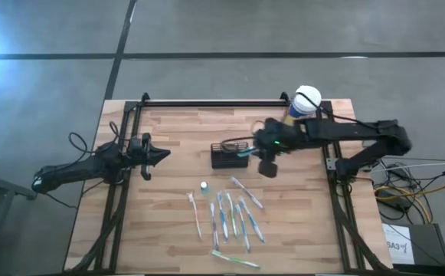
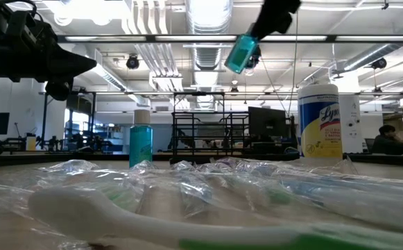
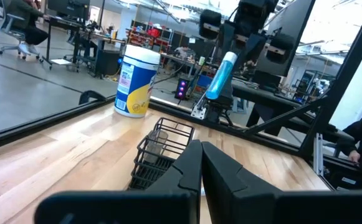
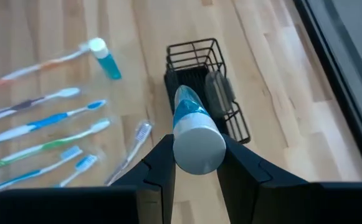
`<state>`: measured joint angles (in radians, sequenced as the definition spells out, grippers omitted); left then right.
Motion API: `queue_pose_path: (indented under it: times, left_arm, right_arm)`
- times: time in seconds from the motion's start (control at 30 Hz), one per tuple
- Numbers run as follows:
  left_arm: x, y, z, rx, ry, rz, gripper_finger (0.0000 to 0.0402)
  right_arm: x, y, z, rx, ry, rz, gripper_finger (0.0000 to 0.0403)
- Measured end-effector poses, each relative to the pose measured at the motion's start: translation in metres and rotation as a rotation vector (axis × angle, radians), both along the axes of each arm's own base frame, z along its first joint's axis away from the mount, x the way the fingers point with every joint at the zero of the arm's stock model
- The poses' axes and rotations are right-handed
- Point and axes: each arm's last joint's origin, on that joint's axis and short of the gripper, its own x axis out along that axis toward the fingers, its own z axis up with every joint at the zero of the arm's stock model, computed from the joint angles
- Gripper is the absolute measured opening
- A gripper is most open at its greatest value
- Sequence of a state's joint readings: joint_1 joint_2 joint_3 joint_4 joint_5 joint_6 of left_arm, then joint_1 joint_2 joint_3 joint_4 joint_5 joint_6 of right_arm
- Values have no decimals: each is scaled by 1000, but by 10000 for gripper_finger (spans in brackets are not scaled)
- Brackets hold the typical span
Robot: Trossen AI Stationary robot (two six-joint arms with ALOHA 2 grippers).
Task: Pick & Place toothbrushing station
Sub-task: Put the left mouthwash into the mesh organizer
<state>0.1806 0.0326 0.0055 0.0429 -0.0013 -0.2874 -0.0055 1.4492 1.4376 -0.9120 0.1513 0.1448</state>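
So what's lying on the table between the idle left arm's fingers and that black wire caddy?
Nothing: the high view shows bare wood between the left gripper and the caddy.

The right pincer (image 4: 196,165) hangs raised mid-table, fingers clamped; the left pincer (image 1: 163,154), fingers together, waits at the table's left

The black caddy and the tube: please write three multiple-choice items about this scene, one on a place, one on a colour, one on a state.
1. Where is the black caddy?
A. mid-table, beside the right claw
B. under the left claw
C. off the table

2. What colour is the wipes canister's body?
A. red
B. yellow
C. black

3. What is the right claw doing?
A. open, empty
B. shut on a toothbrush
C. shut on the tube

Answers: 1 A, high view shows it there; 2 B, yellow with white lid; 3 C, fingers press the tube's sides above the caddy.
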Motion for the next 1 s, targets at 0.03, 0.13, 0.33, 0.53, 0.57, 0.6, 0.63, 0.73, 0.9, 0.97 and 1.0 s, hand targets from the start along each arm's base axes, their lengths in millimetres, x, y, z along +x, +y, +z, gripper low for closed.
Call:
queue_pose_path:
  times: [0.03, 0.13, 0.33, 0.53, 0.57, 0.6, 0.63, 0.73, 0.9, 0.97, 1.0]
  left_arm:
    - [0, 0, 0, 0, 0, 0, 12]
    - [0, 0, 0, 0, 0, 0, 12]
    - [0, 0, 0, 0, 0, 0, 12]
    - [0, 0, -2, -3, 17, -1, 12]
    - [0, 0, -2, -4, 19, 0, 12]
    - [0, 0, -2, -4, 20, 0, 12]
    - [0, 0, -2, -4, 20, 0, 12]
    - [0, 0, -2, -5, 20, 0, 12]
    - [0, 0, -2, -11, 20, 0, 12]
    - [0, 0, -2, -12, 20, -1, 12]
    - [0, 0, -2, -13, 21, -1, 12]
  right_arm:
    - [8, -2, 3, 0, 20, -2, 88]
    - [30, -8, 8, -1, 77, -16, 88]
    - [71, -12, -3, -13, 203, 7, 88]
    - [102, -15, -22, -21, 303, 28, 89]
    - [106, -15, -24, -22, 314, 31, 89]
    - [109, -16, -28, -22, 330, 31, 89]
    - [112, -18, -30, -20, 344, 28, 89]
    - [119, -22, -39, -12, 386, 11, 89]
    - [128, -26, -52, 36, 405, -11, 89]
    - [130, -26, -56, 43, 413, -20, 89]
    - [131, -27, -59, 46, 420, -25, 89]
